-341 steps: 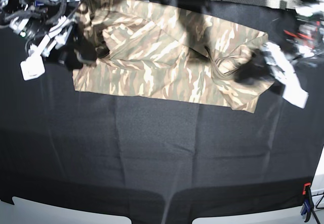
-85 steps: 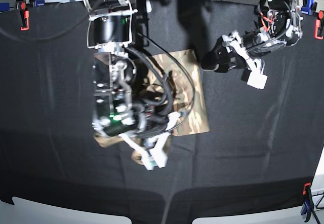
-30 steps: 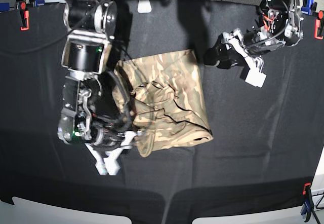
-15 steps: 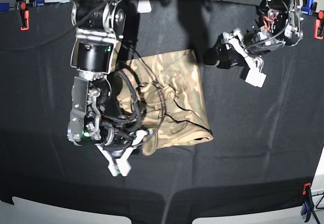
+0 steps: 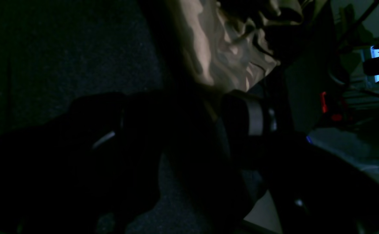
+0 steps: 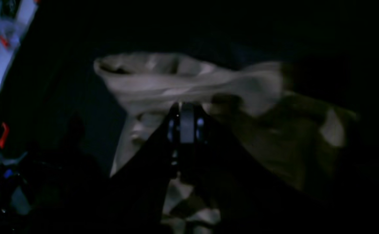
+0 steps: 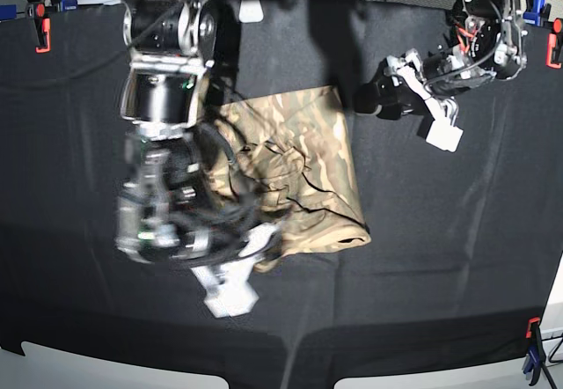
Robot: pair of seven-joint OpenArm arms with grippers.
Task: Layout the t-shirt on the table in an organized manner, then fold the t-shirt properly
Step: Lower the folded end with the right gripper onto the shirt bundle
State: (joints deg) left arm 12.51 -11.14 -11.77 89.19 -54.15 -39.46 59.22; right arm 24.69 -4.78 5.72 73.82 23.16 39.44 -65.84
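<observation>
The camouflage t-shirt point(image 7: 303, 165) lies folded into a compact block in the middle of the black table point(image 7: 440, 257). Its lower edge point(image 6: 189, 78) is rumpled and open. My right gripper point(image 7: 229, 294) hangs over the shirt's lower left part, blurred. In the right wrist view its fingertips point(image 6: 183, 122) are pressed together in front of the fabric, with nothing seen between them. My left gripper point(image 7: 431, 112) hovers open off the shirt's upper right corner, holding nothing. The left wrist view is dark, with the t-shirt point(image 5: 215, 55) at its top.
The right arm's bulky links point(image 7: 163, 143) and cables cover the shirt's left side. Orange clamps point(image 7: 41, 33) and blue clamps point(image 7: 530, 2) grip the table's corners, and another clamp point(image 7: 532, 336) sits at the front right. White table edge point(image 7: 114, 367) shows along the front.
My right gripper has gone from open to shut and come lower, moving well to the right and toward the front edge, over the shirt's lower left part. The left arm has shifted and come lower, and its gripper has opened wider.
</observation>
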